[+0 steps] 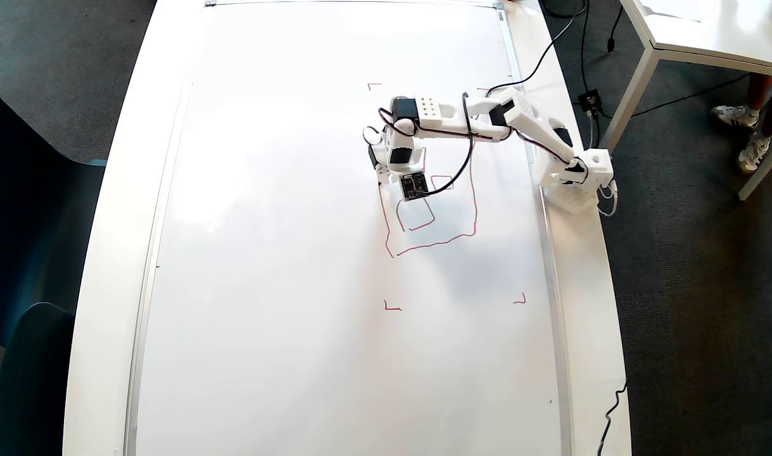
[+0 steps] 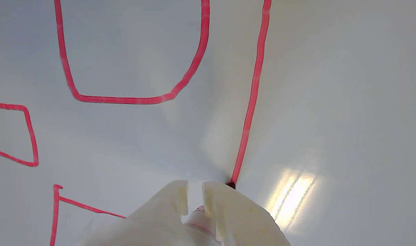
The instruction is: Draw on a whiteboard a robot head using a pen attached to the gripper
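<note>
1. Between the fingers (image 2: 195, 193), in the wrist view, I see the pen (image 2: 197, 218) clamped; only a slice of its white barrel with a red band shows in the narrow gap between them.
2. Just beyond the right fingertip (image 2: 216, 191) in that view, a dark tip touches the whiteboard (image 2: 330, 85) at the near end of a long red stroke.
3. That stroke belongs to the robot head (image 1: 471, 215); it runs away from the fingers toward the top edge of the wrist view.
4. Ahead and left of the fingers in the wrist view lies a rounded U-shaped line, with a smaller one further left, cut by the frame edge.
5. Close beside the left finger, an angled red stroke runs under the white plastic.
6. From overhead, I find the fingers (image 1: 380, 179) at the left side of the outline, pointing down at the board; the arm covers the drawing's upper part.
7. Red corner marks (image 1: 392, 308) sit well apart from the fingers.
8. The whiteboard lies flat on the white counter (image 1: 585, 329).
</note>
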You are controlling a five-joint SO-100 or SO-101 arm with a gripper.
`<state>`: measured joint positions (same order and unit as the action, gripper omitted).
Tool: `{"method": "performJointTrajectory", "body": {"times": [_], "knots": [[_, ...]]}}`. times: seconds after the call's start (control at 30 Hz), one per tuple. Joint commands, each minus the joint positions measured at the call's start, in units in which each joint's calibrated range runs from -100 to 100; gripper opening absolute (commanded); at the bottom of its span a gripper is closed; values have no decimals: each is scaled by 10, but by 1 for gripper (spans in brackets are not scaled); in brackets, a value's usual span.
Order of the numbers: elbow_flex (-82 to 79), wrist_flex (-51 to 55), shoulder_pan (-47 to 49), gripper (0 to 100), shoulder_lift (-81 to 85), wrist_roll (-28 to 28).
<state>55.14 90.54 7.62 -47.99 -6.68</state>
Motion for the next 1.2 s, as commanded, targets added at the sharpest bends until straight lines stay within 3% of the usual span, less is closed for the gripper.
{"method": "performJointTrajectory", "body": {"times": [0.0, 0.37, 1.17], "knots": [[13, -25, 2, 1, -1, 1], [12, -108, 1, 1, -2, 1], [3, -127, 35, 1, -2, 9]]}}
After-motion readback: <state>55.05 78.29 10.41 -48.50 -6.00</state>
